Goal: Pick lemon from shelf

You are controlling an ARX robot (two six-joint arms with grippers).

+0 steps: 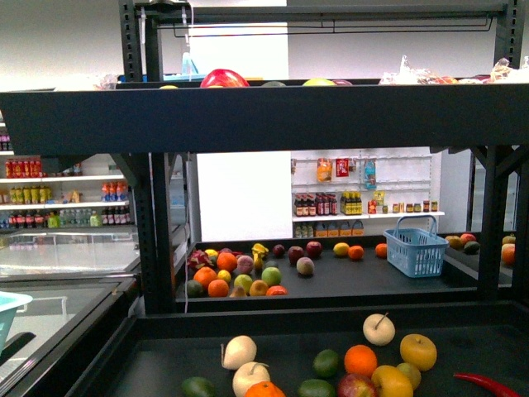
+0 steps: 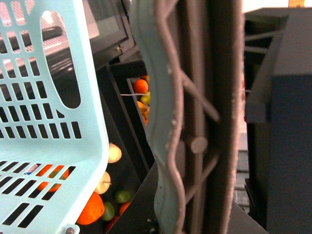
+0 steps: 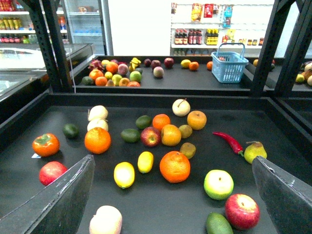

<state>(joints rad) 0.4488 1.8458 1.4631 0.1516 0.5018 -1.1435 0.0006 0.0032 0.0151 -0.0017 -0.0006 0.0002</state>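
Barely started, w/ right pincer (image 3: 173, 161) spread wide & empty over shelf (image 3: 273, 131) tier, lemon (image 3: 124, 174) lying loose on it just ahead, not yet grasped; can't tell grip of left pincer (image 2: 195, 146) beside pale basket (image 2: 48, 97)

**Black shelf (image 3: 156, 100), bright fruit**

The shelf is black throughout, frame and trays alike. On it, the lemons (image 3: 124, 174) are plain yellow, the orange (image 3: 175, 166) deep orange, the chilli (image 3: 228, 141) glossy red, the pear (image 3: 255, 151) yellow-green and the avocado (image 3: 70, 130) dark green. One apple (image 3: 242, 210) is red flecked with yellow. The far basket (image 3: 229, 66) is blue and the near basket (image 2: 44, 122) pale aqua, both in a slotted lattice.
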